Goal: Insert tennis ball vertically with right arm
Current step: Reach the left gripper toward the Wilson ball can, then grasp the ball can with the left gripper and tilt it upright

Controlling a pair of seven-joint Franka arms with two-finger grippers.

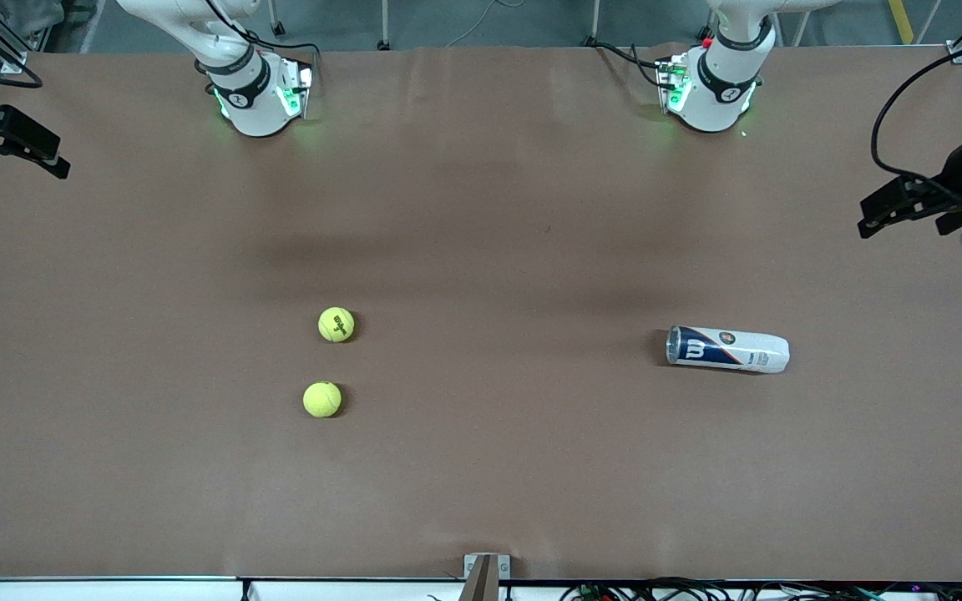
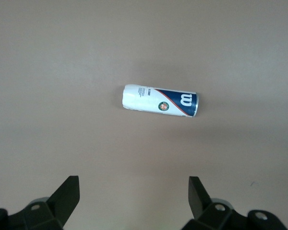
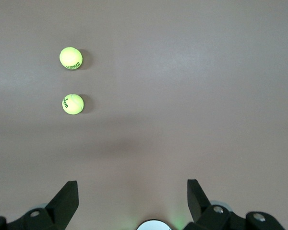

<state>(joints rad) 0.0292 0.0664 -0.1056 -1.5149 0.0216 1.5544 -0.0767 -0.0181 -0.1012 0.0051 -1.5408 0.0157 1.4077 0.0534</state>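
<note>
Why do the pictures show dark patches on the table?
Front view: soft arm shadows band the brown table, and small shadows hug the two yellow tennis balls. Left wrist view: the white-and-blue ball can lies evenly lit, without glare.

I see a brown table [image 1: 481,209], its surface plain and matte. At the middle of its edge nearest the front camera sits a small grey metal bracket [image 1: 486,571]. Along that same edge, toward the left arm's end, I can see a tangle of black cables [image 1: 698,591].
</note>
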